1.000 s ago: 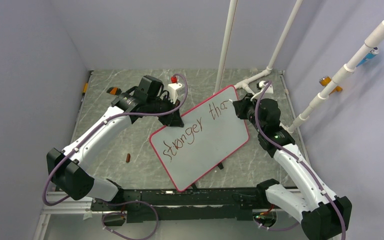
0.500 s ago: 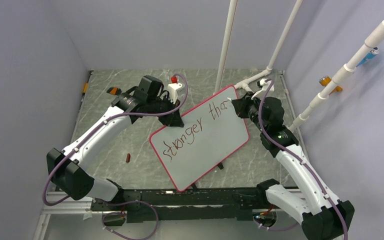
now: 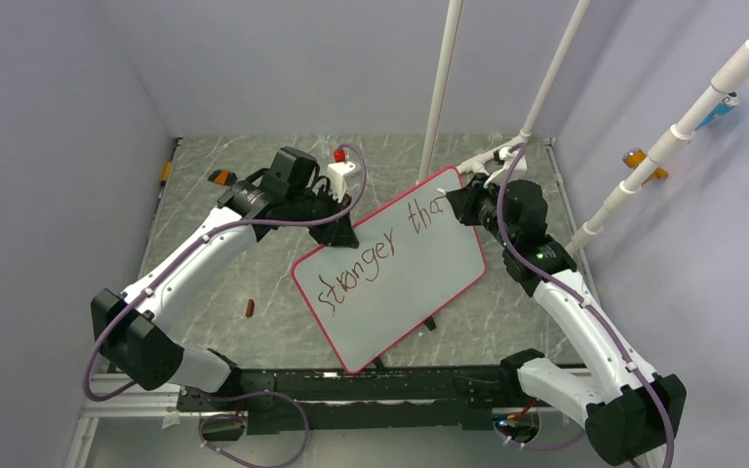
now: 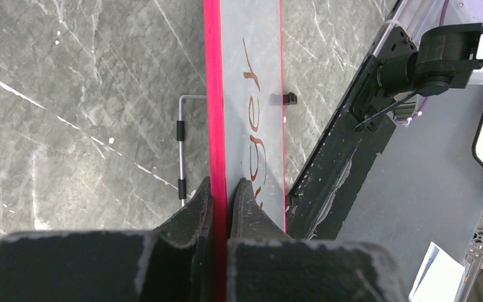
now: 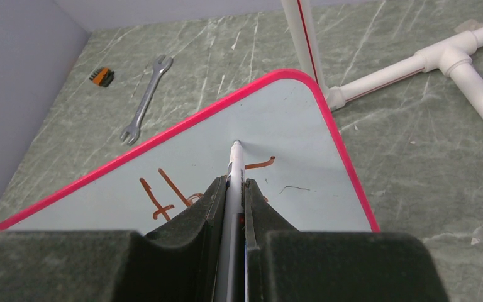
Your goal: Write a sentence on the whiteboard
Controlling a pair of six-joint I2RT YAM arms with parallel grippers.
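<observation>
From above, you see the whiteboard sitting askew on the table. The sentence on it reads "stronger tha". The left gripper meets its far-left edge and the right gripper its far corner.

In your left wrist view, the fingers pinch the board's pink rim.

In your right wrist view, the fingers squeeze a white marker, its tip just above the "a". A wrench lies beyond.
</observation>
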